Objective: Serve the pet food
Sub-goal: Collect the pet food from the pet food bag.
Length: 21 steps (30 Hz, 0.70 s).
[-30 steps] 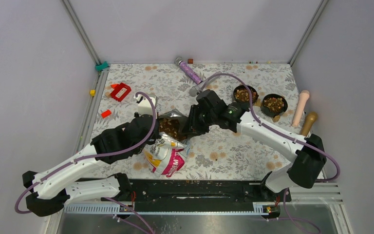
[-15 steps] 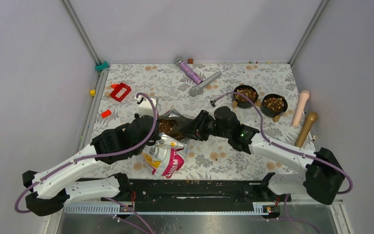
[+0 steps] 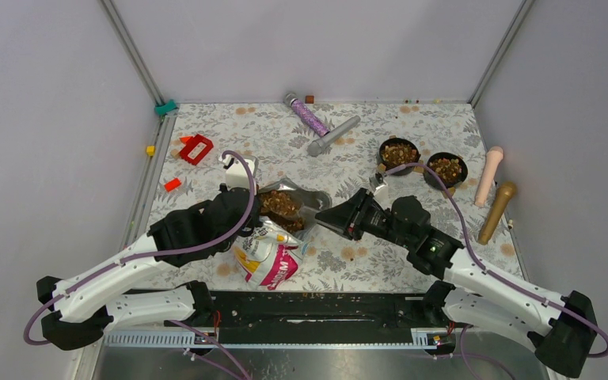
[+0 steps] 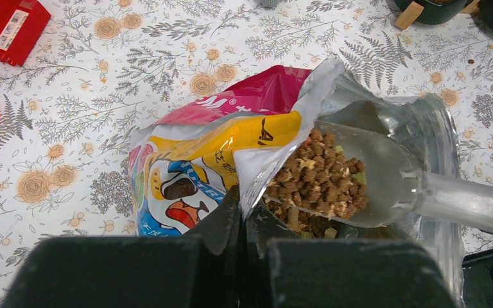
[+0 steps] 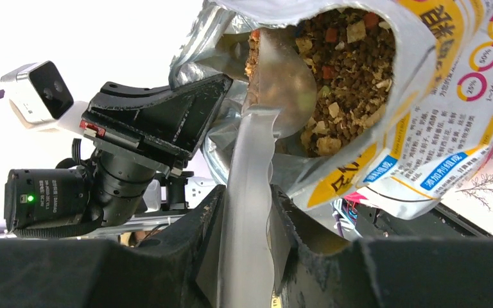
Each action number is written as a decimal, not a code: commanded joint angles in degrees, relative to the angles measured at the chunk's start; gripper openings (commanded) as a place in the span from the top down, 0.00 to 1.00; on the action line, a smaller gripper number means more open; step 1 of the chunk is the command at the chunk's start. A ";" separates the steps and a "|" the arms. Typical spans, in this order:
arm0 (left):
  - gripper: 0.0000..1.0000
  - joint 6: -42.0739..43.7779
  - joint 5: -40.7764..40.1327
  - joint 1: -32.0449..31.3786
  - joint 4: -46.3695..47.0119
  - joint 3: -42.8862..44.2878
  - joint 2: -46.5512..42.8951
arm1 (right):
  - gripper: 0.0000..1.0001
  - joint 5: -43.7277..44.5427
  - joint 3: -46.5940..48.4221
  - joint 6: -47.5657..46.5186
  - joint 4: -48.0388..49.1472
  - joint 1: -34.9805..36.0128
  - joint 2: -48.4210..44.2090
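The glossy yellow, white and magenta bag [image 3: 269, 257] lies left of the table's middle, its silver-lined mouth open toward the right. My left gripper [image 4: 244, 212] is shut on the bag's rim [image 4: 257, 173], holding the mouth open. Brown pet food [image 4: 318, 173] fills the opening [image 3: 281, 204]. My right gripper [image 5: 247, 212] is shut on the handle of a clear plastic scoop [image 5: 250, 160]. The scoop's bowl [image 4: 391, 173] reaches into the bag from the right, with kibble [image 5: 340, 70] heaped on it. From above, the right gripper [image 3: 340, 219] sits just right of the bag mouth.
Two round black bowls [image 3: 398, 152] [image 3: 446, 169] holding kibble stand at the back right. A pink cylinder [image 3: 488, 174] and a gold one [image 3: 499, 210] lie at the right edge. A glitter tube [image 3: 307, 117], a grey rod [image 3: 334, 134] and red pieces [image 3: 196, 148] lie at the back.
My right arm has risen and swung toward the near right, so the scoop now enters the bag from the right. The left gripper and the bag have stayed put.
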 commanded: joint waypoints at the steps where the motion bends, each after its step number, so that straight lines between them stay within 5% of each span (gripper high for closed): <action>1: 1.00 -1.19 0.84 -1.10 8.88 1.78 -1.45 | 1.00 4.26 -2.29 2.39 6.48 -0.17 -4.73; 21: 1.00 -1.39 1.32 -1.19 8.95 1.68 -1.18 | 1.00 -5.06 -6.84 4.65 15.05 -1.73 -7.98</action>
